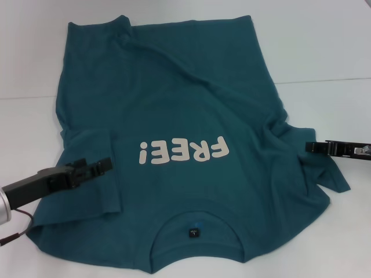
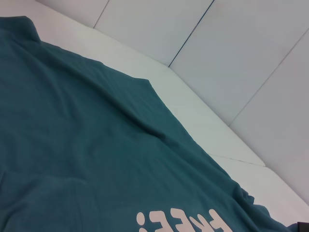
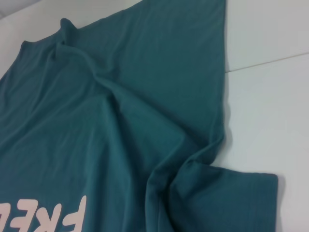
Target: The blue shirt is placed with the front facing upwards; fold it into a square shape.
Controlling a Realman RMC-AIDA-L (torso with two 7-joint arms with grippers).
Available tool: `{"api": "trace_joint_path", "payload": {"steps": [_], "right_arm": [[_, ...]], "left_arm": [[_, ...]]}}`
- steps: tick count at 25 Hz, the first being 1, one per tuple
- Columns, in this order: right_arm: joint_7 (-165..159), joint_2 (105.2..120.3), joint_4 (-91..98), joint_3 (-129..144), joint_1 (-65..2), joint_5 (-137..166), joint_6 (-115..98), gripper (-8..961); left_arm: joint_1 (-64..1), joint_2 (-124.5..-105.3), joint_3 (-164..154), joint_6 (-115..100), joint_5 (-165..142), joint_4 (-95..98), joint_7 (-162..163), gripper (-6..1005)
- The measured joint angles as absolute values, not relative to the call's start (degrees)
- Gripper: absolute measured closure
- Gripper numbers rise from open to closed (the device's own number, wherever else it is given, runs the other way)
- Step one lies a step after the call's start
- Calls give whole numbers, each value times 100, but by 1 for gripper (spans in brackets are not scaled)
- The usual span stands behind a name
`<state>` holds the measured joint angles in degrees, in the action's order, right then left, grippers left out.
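Shirt point(image 1: 191, 110) (blue) flat betw. L fingers point(image 1: 95, 168) & R fingers point(image 1: 316, 147), both apart.

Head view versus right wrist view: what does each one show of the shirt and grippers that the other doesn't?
Only the head view shows both grippers: the left gripper over the folded-in left sleeve, the right gripper at the right sleeve's edge. It also shows the collar with its dark label and the whole print.

Only the right wrist view shows the right sleeve close up, lying bunched and creased.

Both show the blue shirt, its diagonal creases, part of the print and the white table.
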<state>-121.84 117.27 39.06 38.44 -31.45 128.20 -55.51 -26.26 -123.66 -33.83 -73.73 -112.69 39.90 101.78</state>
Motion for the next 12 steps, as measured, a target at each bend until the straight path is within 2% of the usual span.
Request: {"api": "trace_joint_path", "payload": {"steps": [3,5,12], "right_arm": [[-12193,11724,3892,3842,-3150,12815,-5548,446],[-12197,11724,3888,3841,-3150,12811,-5529,690],[-12210,11724,3894,3834,-3152,12810,-5521,838]], "left_arm": [[-2627,-12366,-3377,-7374,-11271,3990,10177,86],[-2628,-12365,-3375,-7373,-11273,3990,10177,86],[-2636,-12354,-3366,-7349,-11277,3990,10178,86]]}}
